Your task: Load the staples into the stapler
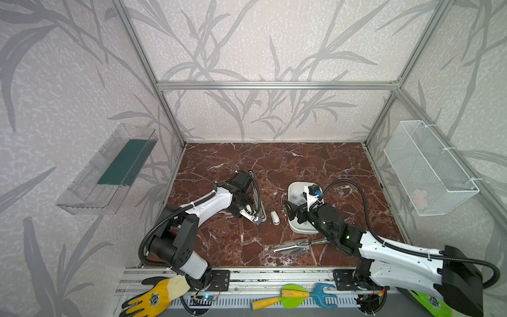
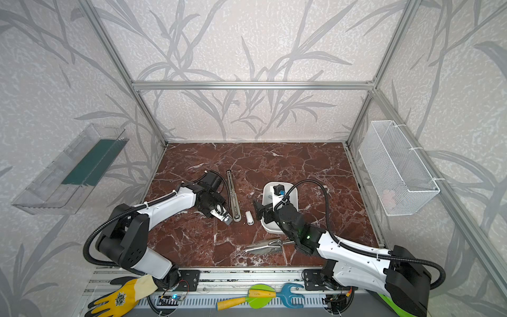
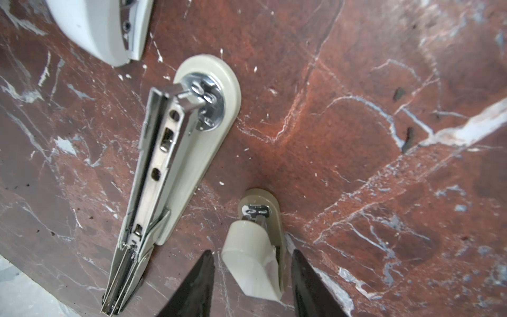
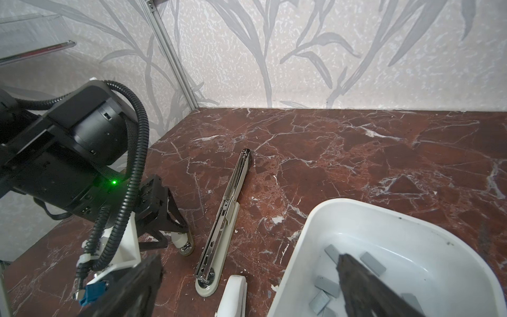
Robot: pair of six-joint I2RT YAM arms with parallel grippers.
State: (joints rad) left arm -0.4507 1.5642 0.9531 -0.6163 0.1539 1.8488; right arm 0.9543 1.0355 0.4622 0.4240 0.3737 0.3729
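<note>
While the left jaws straddled the little beige stapler (image 3: pixel 252 263) (couldn't tell if clamped), the staples (image 4: pixel 326 285) lay in the white tray (image 4: pixel 397 233) right under the nearer, wide-apart right jaws.

Red-brown marble bench (image 1: pixel 343 164), veined white. Carries a white tub (image 1: pixel 294 188) right of centre. Left of the tub, apart from it: long stapler (image 2: pixel 233 195), opened out flat, chrome magazine up on a grey base. Between the tub and that stapler's rounded end: white stapler (image 2: pixel 249 218). Beyond the long stapler from the tub, near the same rounded end: small beige stapler (image 3: pixel 247 260), resting on the marble. Nearer the bench's front edge than the tub: shiny metal piece (image 2: pixel 264 245), kind unclear.
</note>
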